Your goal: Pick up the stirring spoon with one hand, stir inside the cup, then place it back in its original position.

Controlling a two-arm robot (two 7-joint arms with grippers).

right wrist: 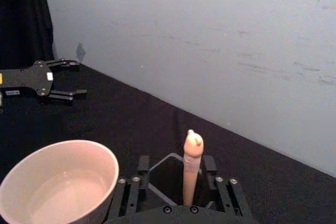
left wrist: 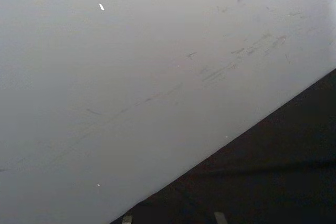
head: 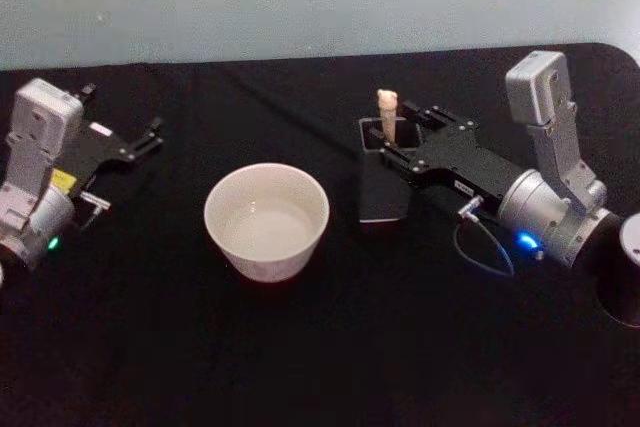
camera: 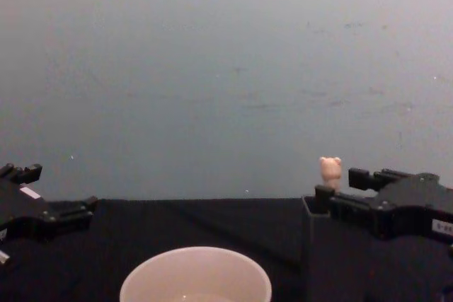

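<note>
So the right claw [head: 400,137] is reaching in from the right, low over the mouth of the dark grey square holder [head: 383,187], with its fingers spread open on either side of the stirring spoon [head: 387,112] and not pinching it as far as I can see. In the right wrist view the fingers [right wrist: 143,165] flank the handle with a gap on both sides. The spoon stands pretty much upright in the holder, long axis vertical, bear head pointing up, bowl end hidden down inside. The cream cup [head: 267,220] sits on the black tabletop [head: 330,347] just left of the holder, with what looks like liquid in it. The left claw [head: 135,142] is parked well off to the left, fingers open, holding nothing.
</note>
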